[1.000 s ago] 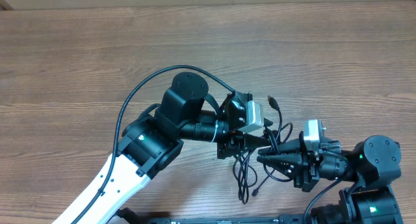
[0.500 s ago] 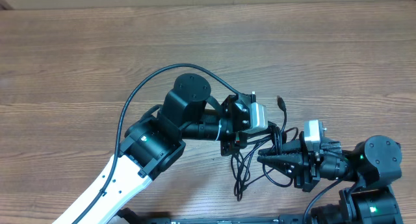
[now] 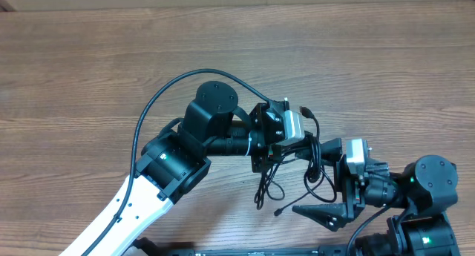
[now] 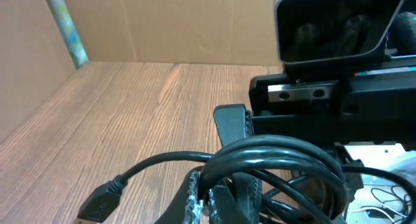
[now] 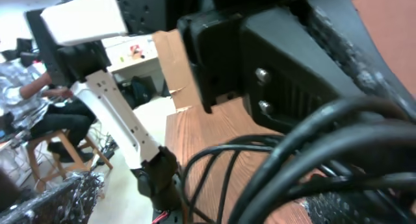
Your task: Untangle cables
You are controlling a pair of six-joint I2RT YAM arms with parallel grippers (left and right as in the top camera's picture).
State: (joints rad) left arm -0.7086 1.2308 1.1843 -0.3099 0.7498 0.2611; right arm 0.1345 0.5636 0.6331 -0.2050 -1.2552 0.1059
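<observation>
The cables (image 3: 297, 156) are thin black cords bunched between the two arms. Loops hang down toward the table's near edge, ending in a small plug (image 3: 278, 210), and another plug (image 3: 304, 110) sticks out at the far side. My left gripper (image 3: 274, 155) is shut on the bundle. In the left wrist view its fingers (image 4: 209, 195) pinch a cord of the cables (image 4: 279, 152), and a plug (image 4: 97, 204) juts out to the left. My right gripper (image 3: 324, 178) is open wide, one finger on each side of the cords. In the right wrist view the cables (image 5: 312, 152) run across the gap between its fingers (image 5: 344, 204).
The wooden table (image 3: 111, 63) stretches to the left and far side. A cardboard wall (image 4: 162, 29) stands at the table's far edge. The left arm's thick black wire (image 3: 159, 100) arcs over its body. The right arm's base (image 3: 430, 189) sits at the near right corner.
My right gripper has opened wide and let go of the cords. The left gripper closed on the bundle and drew it a little toward the far side.
</observation>
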